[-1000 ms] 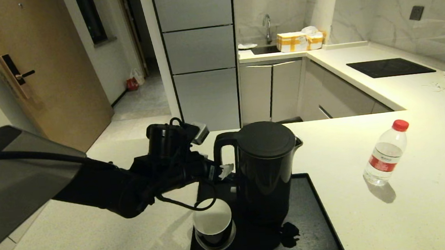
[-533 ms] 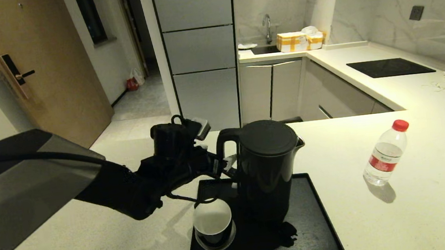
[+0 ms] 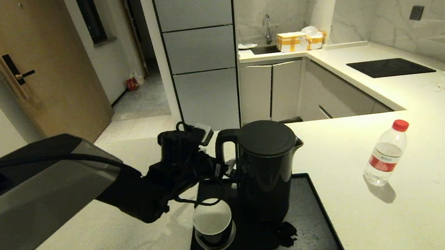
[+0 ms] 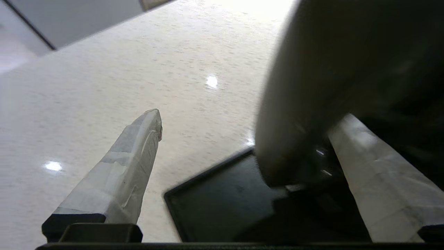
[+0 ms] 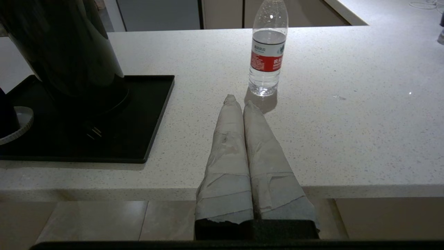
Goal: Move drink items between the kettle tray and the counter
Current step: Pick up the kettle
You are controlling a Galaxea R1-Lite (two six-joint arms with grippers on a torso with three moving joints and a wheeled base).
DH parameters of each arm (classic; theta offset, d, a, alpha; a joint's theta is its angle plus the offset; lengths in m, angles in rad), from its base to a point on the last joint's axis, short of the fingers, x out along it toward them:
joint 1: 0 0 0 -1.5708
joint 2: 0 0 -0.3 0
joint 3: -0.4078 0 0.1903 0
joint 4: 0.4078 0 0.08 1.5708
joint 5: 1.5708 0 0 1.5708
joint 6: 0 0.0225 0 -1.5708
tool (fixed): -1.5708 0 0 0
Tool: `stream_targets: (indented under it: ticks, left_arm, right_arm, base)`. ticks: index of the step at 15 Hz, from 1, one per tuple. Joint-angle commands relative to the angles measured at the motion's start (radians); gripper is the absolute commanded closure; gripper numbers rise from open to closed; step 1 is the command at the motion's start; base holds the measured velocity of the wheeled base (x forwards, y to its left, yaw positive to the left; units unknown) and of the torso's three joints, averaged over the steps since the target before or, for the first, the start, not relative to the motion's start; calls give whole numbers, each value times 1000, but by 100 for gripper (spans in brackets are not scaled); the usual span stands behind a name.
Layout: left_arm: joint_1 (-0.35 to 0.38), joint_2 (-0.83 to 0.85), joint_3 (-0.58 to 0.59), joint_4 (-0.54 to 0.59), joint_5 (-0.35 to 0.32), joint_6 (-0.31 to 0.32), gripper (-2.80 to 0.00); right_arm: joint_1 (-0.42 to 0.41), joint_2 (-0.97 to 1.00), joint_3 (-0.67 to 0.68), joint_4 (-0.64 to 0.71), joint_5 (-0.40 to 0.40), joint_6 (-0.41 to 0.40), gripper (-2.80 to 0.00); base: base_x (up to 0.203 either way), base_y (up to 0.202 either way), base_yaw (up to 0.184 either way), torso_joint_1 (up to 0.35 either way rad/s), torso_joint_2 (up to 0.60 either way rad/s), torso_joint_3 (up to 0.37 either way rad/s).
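Since the earlier frames the left arm has advanced toward the kettle, bringing the left gripper [image 3: 226, 168] up to the loop handle; kettle, tray and bottle have kept their places.

Counter [image 3: 418, 204]: off-white speckled stone, glossy, bearing all items noted below.

Kettle tray [image 3: 318, 230]: flat black rectangle with low rim, lying on the counter in front of the robot.

Kettle [image 3: 269, 165]: tall, glossy black, upright on the tray, lid on, handle toward the robot's left.

Left gripper: at the kettle's handle side, above the tray's far-left corner. In the left wrist view the taped fingers [image 4: 131, 163] stand wide apart, with a dark rounded part of the kettle, probably the handle, between them; contact cannot be confirmed.

Right gripper [image 5: 239, 100]: high above the counter's near edge, fingers pressed together, holding nothing, pointing toward the bottle.

Bottle [image 3: 385, 153]: clear plastic, red cap and label, upright on the counter, well right of the tray.

Cup [image 3: 213, 224]: black with white inside, on the tray's near-left part, just beside the kettle.
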Motion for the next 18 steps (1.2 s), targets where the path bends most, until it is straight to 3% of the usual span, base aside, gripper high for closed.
stream_targets:
  ticks: [1, 13, 15, 18]
  left_arm:
    - [0, 35, -35, -19, 16, 10, -280]
    - [-2, 47, -91, -18, 29, 9, -280]
    - [-8, 62, -106, -24, 84, 9, -280]
    - [-14, 58, -102, -24, 84, 9, -280]
  right_arm:
    - [0, 1, 2, 0, 1, -1, 0]
    - [0, 1, 3, 0, 1, -1, 0]
    - [0, 1, 3, 0, 1, -1, 0]
    - [1, 1, 2, 0, 0, -1, 0]
  base:
    - [0, 0, 0, 0, 0, 0]
    - [0, 0, 0, 0, 0, 0]
    - [0, 0, 0, 0, 0, 0]
    - [0, 0, 0, 0, 0, 0]
